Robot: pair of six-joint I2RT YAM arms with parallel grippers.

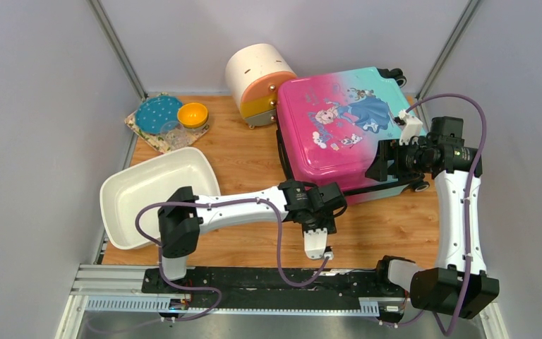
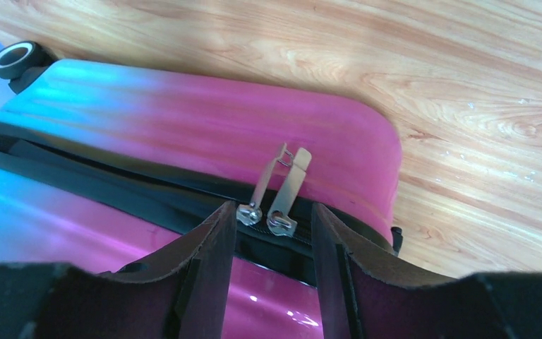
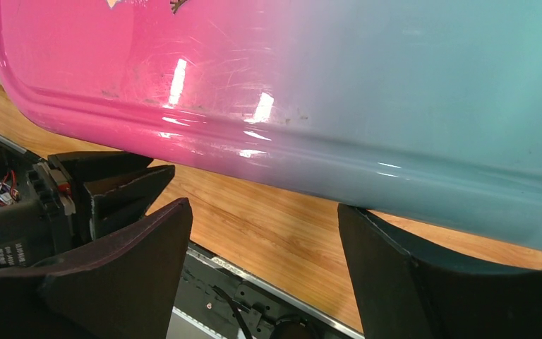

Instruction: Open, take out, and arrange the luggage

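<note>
Luggage [image 1: 339,134] is lying flat on the back right part of the counter [image 1: 254,152]. Print side is up, pink end left, teal end right, black wheels on the right side. Shell is shut. Its back left corner sits right against the round cream cabinet [image 1: 257,74]; can't tell if they touch.

Left arm reaches across from its base to the near edge of the luggage. In the wrist view the left claw [image 2: 272,212] is partly open, with one finger [image 2: 212,247] on each side of the metal zip pulls, over the black zip track. Two metal zip pulls [image 2: 282,180] stand side by side in the gap, sliders together near the rounded pink corner. There's a small gap on the right finger's side. The left one is very close to a slider and I can't tell if it touches. Not clamped on anything. One wheel [image 2: 14,58] shows at the far end of that edge.

Right arm is bent over the right side of the luggage. Right claw [image 3: 262,206] is spread wide with nothing between the fingers, sitting just under the curved pink-to-teal side of the shell. Bare wood shows through the gap. No contact that I can see.

White basin [image 1: 157,191] is at the left, tilted and overhanging the counter edge. Yellow bowl [image 1: 193,114] and a teal dotted plate [image 1: 157,113] sit on a mat in the back left corner, well apart from the luggage.
</note>
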